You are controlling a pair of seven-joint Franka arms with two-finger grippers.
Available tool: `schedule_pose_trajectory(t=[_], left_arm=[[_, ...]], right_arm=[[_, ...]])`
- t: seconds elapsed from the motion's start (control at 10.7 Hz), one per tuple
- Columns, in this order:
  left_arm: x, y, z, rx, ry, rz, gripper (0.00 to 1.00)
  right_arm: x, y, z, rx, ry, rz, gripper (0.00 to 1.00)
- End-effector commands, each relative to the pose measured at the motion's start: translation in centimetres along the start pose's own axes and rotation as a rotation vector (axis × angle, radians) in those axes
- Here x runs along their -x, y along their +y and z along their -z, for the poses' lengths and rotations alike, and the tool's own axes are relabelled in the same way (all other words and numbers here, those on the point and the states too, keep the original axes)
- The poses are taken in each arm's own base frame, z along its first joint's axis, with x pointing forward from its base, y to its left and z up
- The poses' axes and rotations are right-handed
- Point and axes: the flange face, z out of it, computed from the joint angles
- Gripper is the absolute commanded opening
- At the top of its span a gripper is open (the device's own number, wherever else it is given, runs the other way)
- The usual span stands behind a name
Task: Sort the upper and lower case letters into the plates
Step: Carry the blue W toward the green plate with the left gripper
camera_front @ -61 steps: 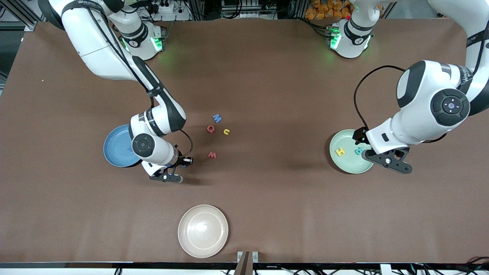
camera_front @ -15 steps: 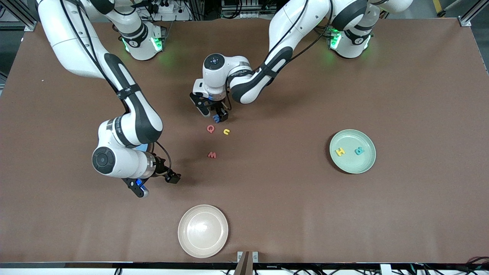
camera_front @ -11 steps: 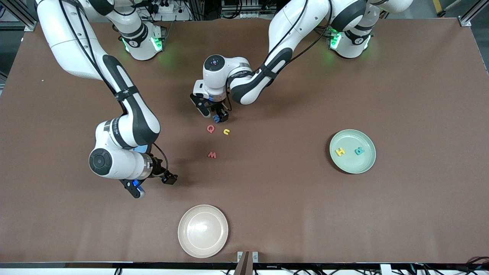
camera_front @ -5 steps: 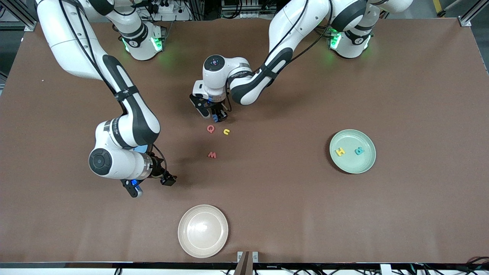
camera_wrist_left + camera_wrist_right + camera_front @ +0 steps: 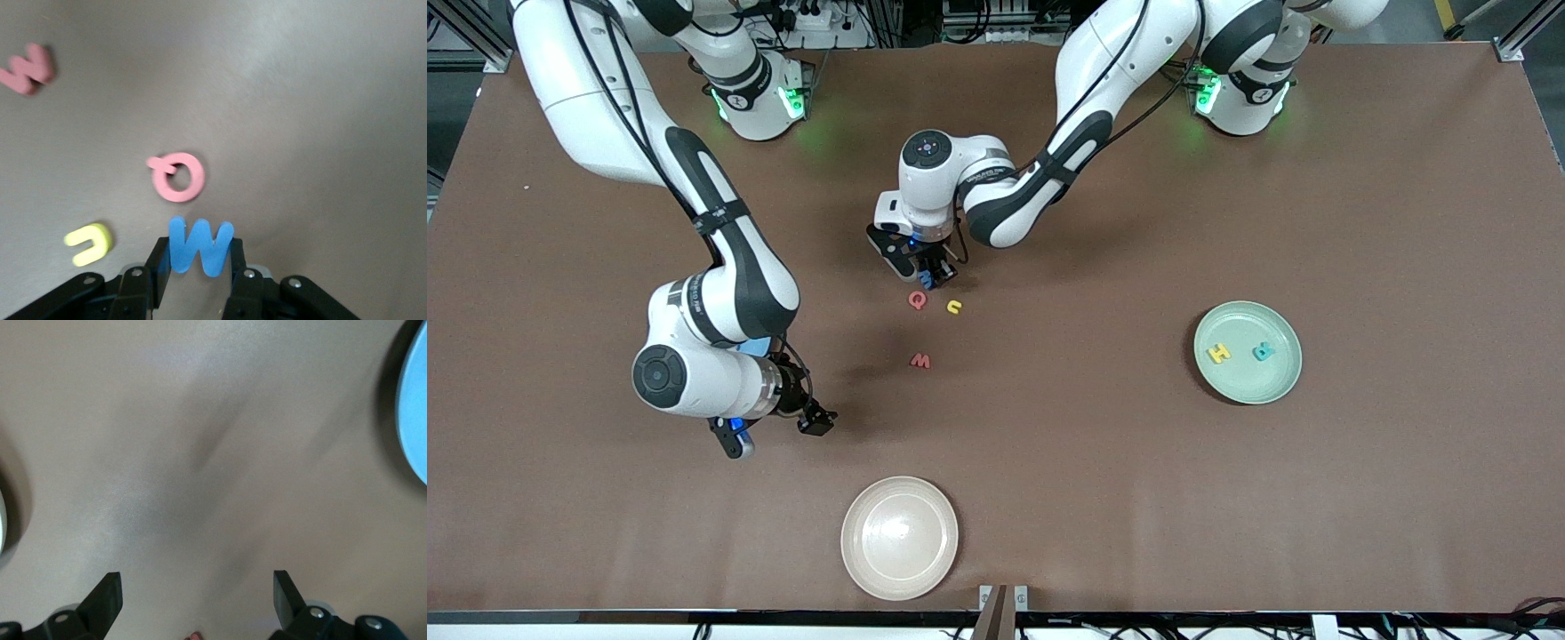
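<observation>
Robotics lab: brown-covered table (image 5: pixel 1360 178), aluminium frame rails (image 5: pixel 1519 36), cables, power strips.

Bright overhead light, soft shadows; wrist views mostly sharp.

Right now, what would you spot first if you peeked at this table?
The left gripper, over the middle of the table, pinches a blue letter M between its fingers, just above a pink Q and a yellow u. The mint green plate, toward the left arm's end, holds a yellow H and a teal letter. The right gripper hangs open beside the blue plate.
</observation>
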Motion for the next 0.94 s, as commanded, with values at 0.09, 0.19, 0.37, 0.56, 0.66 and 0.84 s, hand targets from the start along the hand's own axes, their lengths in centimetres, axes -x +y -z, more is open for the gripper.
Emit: schedule_pose_trajectory(t=[0.09,0.19,0.37,0.56,0.66,0.84], left_arm=[[-1.1,-4.3,8.2,-0.024,-0.071,0.116,0.00],[-1.3,-5.5,10.1,-0.035,-0.076,0.134,0.00],[-1.5,-10.3,13.9,-0.063,-0.090,0.193,0.00],[-1.5,-14.6,16.1,-0.067,-0.099,0.254,0.00],[-1.4,-16.4,17.3,-0.073,-0.100,0.281,0.00],[-0.5,-21.5,20.6,-0.080,-0.122,0.361,0.00]], right_arm=[[0.8,-1.0,0.7,-0.022,-0.006,-0.189,1.00],[1.2,-1.6,0.5,-0.027,-0.008,-0.247,1.00],[2.6,-3.1,0.3,-0.042,-0.009,-0.365,1.00],[3.7,-4.0,0.4,-0.055,-0.012,-0.440,1.00],[4.8,-4.4,0.1,-0.053,-0.014,-0.484,1.00],[6.6,-5.4,-1.4,-0.054,-0.014,-0.604,1.00]])
